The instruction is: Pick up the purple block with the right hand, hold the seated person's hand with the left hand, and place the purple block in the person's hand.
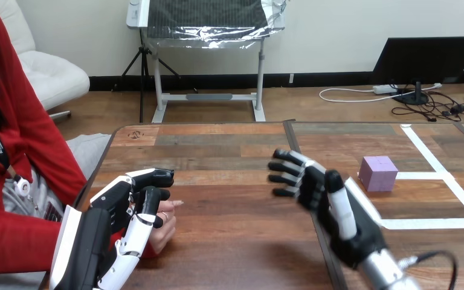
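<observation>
Most of the person's hand (167,225) is hidden behind the robot's left hand (124,208): only a few knuckles and the fingertips show past it at the desk's (229,241) near left edge, and the wrist runs back into a red sleeve (12,235). The left hand's fingers (155,178) are bent over the top of the person's hand and its thumb lies across the near side; whether they are clasping it, and how firmly if so, cannot be made out. The left forearm is cut off by the bottom edge. The right hand (314,184) is near the desk's middle, fingers (287,166) spread, only slightly bent and pointing left, with nothing in them; it is clear of the wood. There is one purple block (379,173). It sits upright on the desk to the right of the right hand, apart from it, just beside a strip of white tape (426,175). In all: two robot hands, one person's hand, one block.
</observation>
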You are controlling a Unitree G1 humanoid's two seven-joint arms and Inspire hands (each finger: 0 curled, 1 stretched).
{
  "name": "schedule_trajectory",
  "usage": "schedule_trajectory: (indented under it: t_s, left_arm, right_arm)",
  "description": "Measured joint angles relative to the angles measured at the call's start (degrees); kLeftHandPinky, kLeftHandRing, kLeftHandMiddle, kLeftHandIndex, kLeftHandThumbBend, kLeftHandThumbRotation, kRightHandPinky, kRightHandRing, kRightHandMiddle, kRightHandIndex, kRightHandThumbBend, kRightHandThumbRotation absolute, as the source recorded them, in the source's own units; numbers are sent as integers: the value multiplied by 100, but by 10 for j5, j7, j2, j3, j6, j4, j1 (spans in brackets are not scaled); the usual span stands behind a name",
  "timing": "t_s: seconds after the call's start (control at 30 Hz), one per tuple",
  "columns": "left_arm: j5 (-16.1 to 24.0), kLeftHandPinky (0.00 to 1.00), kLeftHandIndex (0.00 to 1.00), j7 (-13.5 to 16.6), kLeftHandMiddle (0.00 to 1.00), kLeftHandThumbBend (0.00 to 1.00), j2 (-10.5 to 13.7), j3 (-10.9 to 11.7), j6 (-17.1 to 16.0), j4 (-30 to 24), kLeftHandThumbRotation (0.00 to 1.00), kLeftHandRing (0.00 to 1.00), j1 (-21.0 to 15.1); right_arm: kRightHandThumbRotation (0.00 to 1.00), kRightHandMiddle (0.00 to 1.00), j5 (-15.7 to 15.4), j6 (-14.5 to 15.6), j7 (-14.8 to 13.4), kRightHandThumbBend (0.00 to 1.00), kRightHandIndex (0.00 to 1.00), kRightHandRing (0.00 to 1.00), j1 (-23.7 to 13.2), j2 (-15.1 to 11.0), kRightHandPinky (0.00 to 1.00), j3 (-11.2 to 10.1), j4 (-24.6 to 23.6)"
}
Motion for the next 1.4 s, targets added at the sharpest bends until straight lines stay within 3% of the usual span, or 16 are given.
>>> schedule_trajectory:
  t_s: [0.17, 0.33, 0.7, 1.13, 1.23, 1.4]
  left_arm:
    - [0, 47, 66, 0, 70, 28, 0, 0, 0, 0, 80, 67, 0]
    - [0, 47, 65, 0, 70, 29, 0, 0, 0, 0, 80, 67, 0]
    - [0, 47, 66, 0, 71, 35, 0, -1, 0, 0, 79, 68, 0]
    - [0, 47, 66, 0, 71, 30, 0, -1, 0, 0, 79, 68, 0]
    - [0, 47, 66, 0, 71, 27, 0, -1, 0, 0, 79, 68, 0]
    - [0, 47, 66, 0, 71, 25, 0, 0, 0, 0, 78, 68, 0]
  right_arm:
    - [72, 82, -24, -18, -20, 100, 83, 79, -39, -15, 74, -5, 48]
    - [72, 83, -42, -32, -31, 100, 84, 82, -79, -30, 77, -6, 97]
    - [97, 85, -115, -65, -84, 100, 85, 84, -163, -56, 78, -2, 206]
    - [100, 86, -202, -86, -182, 100, 86, 84, -242, -75, 78, 6, 308]
    - [95, 85, -220, -85, -200, 98, 86, 84, -258, -79, 78, 11, 326]
    - [78, 84, -241, -74, -221, 95, 86, 82, -285, -85, 77, 17, 349]
